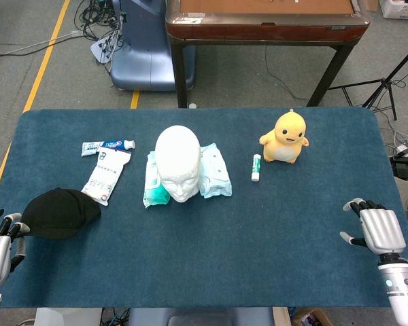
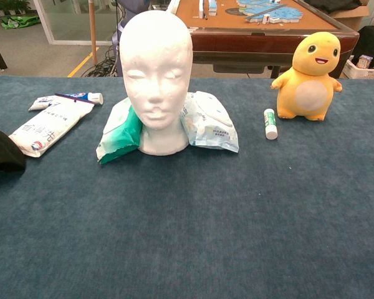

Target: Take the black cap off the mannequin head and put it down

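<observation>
The white mannequin head (image 1: pixel 179 161) stands bare at the table's middle, also large in the chest view (image 2: pixel 157 75). The black cap (image 1: pixel 60 213) is held low above the table's near left; the chest view shows only its edge (image 2: pixel 1 151). My left hand (image 1: pixel 0 243) is at the table's left front corner, its fingertips (image 1: pixel 19 227) meeting the cap's left rim and gripping it. My right hand (image 1: pixel 379 228) hovers at the near right edge, fingers apart, holding nothing.
Two wet-wipe packs (image 1: pixel 214 171) flank the head. A white packet (image 1: pixel 107 175) and a toothpaste tube (image 1: pixel 109 145) lie just beyond the cap. A yellow plush toy (image 1: pixel 286 137) and a small stick (image 1: pixel 256 167) sit at the right. A wooden table (image 1: pixel 265 20) stands behind.
</observation>
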